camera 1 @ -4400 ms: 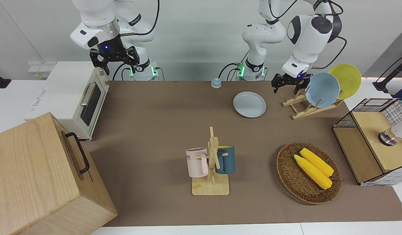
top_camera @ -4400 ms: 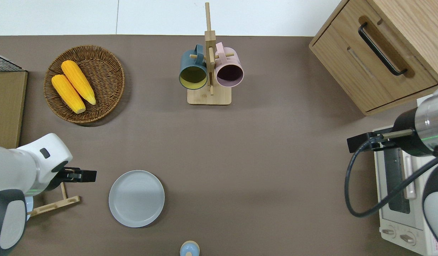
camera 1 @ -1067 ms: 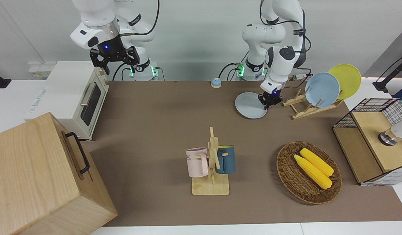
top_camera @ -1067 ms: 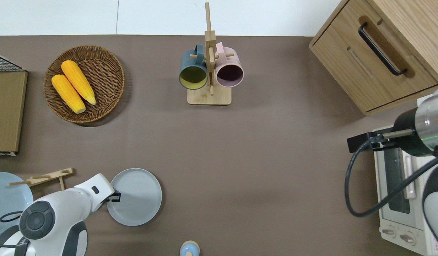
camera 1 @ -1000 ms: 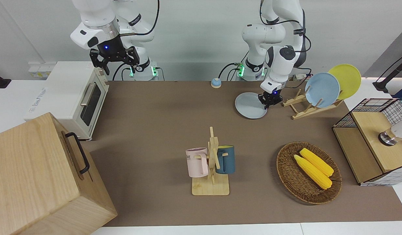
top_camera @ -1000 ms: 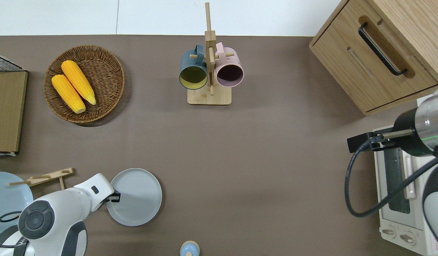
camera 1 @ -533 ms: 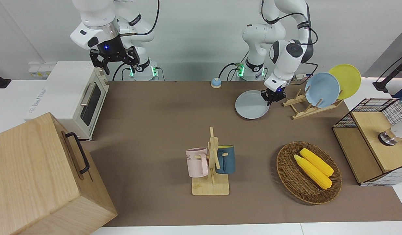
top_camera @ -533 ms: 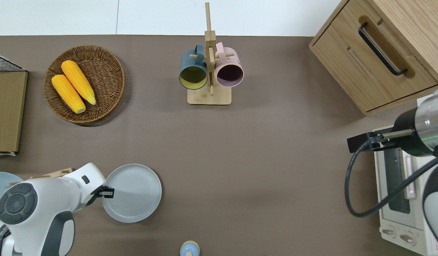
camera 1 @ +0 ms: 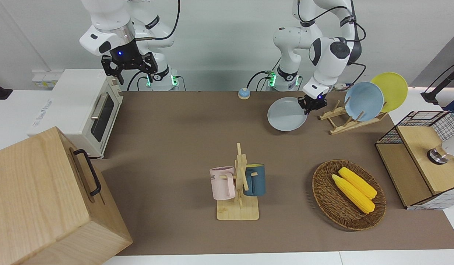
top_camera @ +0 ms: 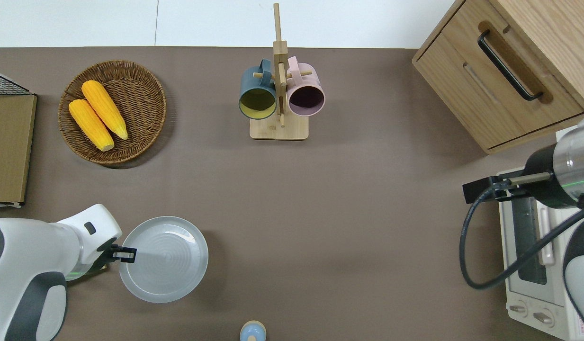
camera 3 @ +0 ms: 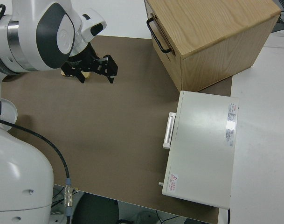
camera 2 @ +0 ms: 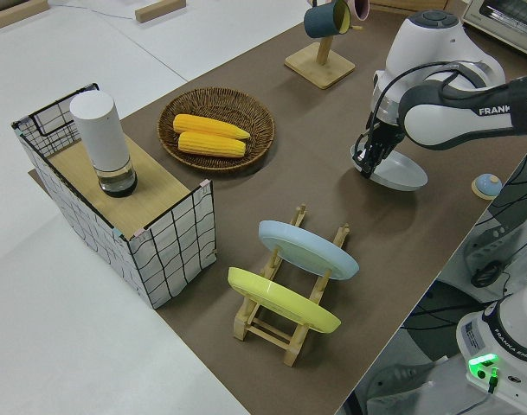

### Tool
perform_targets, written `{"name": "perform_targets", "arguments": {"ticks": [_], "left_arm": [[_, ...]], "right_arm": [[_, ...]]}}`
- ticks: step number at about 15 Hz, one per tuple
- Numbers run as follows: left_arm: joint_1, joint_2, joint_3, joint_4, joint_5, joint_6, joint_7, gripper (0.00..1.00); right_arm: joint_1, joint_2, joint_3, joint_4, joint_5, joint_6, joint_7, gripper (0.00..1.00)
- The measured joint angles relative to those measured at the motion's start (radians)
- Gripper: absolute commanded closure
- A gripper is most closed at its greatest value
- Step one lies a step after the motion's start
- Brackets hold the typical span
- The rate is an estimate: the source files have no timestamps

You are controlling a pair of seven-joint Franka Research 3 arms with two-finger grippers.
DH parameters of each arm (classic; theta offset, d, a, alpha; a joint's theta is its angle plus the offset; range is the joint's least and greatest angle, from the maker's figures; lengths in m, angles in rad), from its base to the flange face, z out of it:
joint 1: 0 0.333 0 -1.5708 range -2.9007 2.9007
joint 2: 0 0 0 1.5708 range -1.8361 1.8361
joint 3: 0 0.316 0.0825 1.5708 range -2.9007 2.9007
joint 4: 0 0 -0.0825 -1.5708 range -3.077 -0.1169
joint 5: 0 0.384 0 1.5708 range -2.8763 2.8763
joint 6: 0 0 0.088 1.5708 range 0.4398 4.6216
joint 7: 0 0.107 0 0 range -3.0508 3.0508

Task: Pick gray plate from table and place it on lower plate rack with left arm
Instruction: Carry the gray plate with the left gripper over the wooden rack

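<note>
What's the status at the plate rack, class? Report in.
Left end effector shut on gray plate, lifted off table. Right arm parked. Lower plate rack holds light blue plate, yellow plate; nearest slots free.

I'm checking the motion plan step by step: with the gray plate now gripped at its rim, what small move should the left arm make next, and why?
Probably carry it toward the left arm's end of the table. The left gripper is shut on the gray plate, which hangs above the table; the lower plate rack stands beside it, its free slots nearer the robots than the light blue plate.
</note>
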State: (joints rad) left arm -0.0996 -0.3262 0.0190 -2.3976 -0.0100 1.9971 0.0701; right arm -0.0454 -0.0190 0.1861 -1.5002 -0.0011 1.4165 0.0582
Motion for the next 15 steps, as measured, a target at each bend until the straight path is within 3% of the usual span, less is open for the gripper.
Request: {"name": "perform_targets", "arguments": {"ticks": [10, 15], "left_arm": [[0.000, -0.056, 0.023, 0.264, -0.029, -0.351, -0.002, 1.00], [0.000, -0.058, 0.033, 0.358, -0.029, -0.434, -0.002, 1.00]], "right_arm": [[0.000, 0.000, 0.000, 0.000, 0.000, 0.000, 0.000, 0.011], [0.000, 0.000, 0.000, 0.000, 0.000, 0.000, 0.000, 0.011]]}}
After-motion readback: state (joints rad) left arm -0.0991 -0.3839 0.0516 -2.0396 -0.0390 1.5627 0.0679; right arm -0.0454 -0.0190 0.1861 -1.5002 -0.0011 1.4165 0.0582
